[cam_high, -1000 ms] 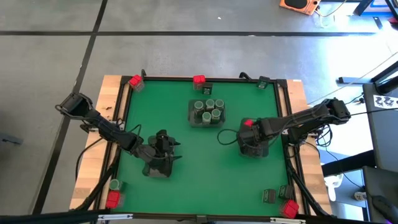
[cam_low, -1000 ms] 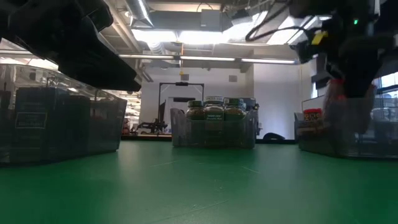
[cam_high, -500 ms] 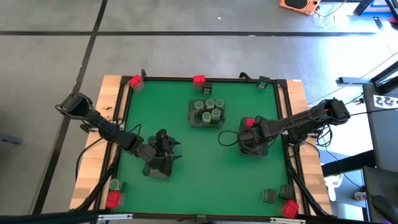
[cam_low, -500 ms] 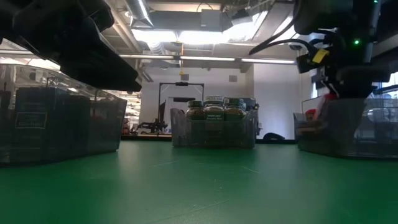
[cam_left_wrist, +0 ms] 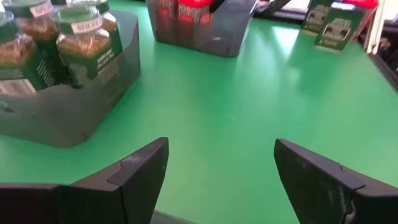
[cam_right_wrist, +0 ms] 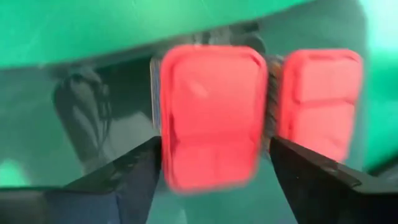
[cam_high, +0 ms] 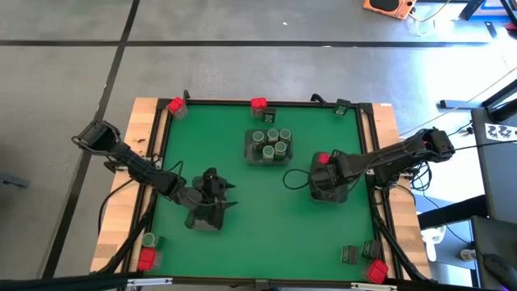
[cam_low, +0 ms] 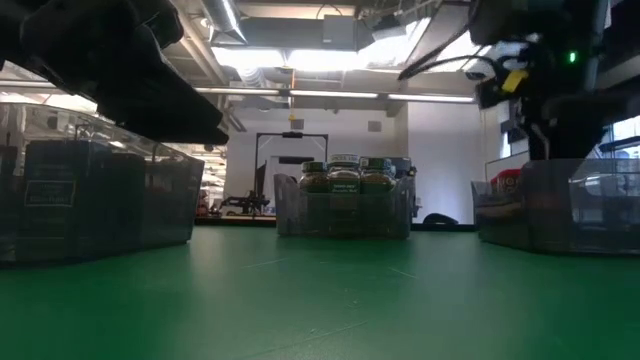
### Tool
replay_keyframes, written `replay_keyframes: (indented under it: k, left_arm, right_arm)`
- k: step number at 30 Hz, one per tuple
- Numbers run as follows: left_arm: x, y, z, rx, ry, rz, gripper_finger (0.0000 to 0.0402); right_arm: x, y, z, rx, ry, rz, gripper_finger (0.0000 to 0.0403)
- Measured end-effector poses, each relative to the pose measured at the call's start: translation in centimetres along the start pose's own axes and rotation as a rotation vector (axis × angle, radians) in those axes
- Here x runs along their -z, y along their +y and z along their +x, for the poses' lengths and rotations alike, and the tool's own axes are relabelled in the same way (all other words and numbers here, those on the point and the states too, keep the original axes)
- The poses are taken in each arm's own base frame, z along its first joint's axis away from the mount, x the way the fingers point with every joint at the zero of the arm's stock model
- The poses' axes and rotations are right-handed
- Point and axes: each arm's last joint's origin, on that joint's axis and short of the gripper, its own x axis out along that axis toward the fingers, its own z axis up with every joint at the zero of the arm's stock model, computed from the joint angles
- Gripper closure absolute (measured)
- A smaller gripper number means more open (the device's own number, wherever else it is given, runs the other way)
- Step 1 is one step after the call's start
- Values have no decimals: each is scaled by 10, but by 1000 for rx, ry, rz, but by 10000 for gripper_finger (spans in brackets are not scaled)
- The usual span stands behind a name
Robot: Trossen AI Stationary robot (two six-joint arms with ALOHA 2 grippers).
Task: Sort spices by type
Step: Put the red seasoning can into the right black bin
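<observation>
My right gripper (cam_right_wrist: 214,168) points down into a clear grey tray (cam_high: 338,194) at the table's right. It is open. A red spice box (cam_right_wrist: 210,115) stands upright in the tray, and the fingers are on either side of it. A second red box (cam_right_wrist: 320,102) stands next to it. My left gripper (cam_left_wrist: 221,165) is open with nothing in it. It hangs still over a grey tray (cam_high: 203,218) of dark tins at the near left. Several grey-green jars (cam_high: 269,145) stand in the middle tray (cam_high: 250,153).
Loose spices lie at the table's corners. Red boxes (cam_high: 175,105) (cam_high: 258,103) and dark tins (cam_high: 271,114) (cam_high: 343,105) lie along the far edge. At the near left are a jar (cam_high: 149,239) and a red box (cam_high: 146,259). At the near right are two dark tins and a red box (cam_high: 377,271).
My right gripper has tipped and gone slightly down over the right tray. In the low view, the red box that showed at its fingers has sunk behind the tray's wall, beside the other red box.
</observation>
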Motion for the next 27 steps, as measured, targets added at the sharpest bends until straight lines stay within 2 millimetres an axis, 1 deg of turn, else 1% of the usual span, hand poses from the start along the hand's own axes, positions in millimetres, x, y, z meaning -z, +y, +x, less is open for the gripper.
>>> replay_keyframes:
  k: [3, 5, 8, 11, 14, 17, 21, 24, 27]
  left_arm:
    - [-6, -1, 1, 10, -43, -12, 112]
    - [-13, -2, 2, 16, -62, 2, 112]
    - [-28, -5, 3, 17, -107, 56, 112]
    - [-47, -8, 4, 8, -157, 150, 112]
    - [-66, -11, 4, -3, -208, 231, 112]
    - [-80, -15, 5, -14, -240, 285, 112]
    - [-95, -16, 6, -34, -261, 311, 112]
    - [-112, -13, 6, -100, -210, 309, 112]
    - [-132, -2, 2, -247, -96, 284, 112]
  right_arm:
    - [0, -4, -26, -1, 40, -20, 95]
    - [2, -5, -42, -8, 34, -48, 90]
    - [4, 0, -58, -11, -74, -88, 87]
    - [5, 10, -65, 1, -212, -106, 86]
    - [6, 21, -71, 30, -339, -123, 86]
    - [7, 34, -75, 35, -469, -124, 86]
    - [10, 43, -73, 29, -540, -128, 86]
    - [12, 47, -65, 21, -548, -133, 86]
    - [13, 50, -55, 8, -565, -121, 86]
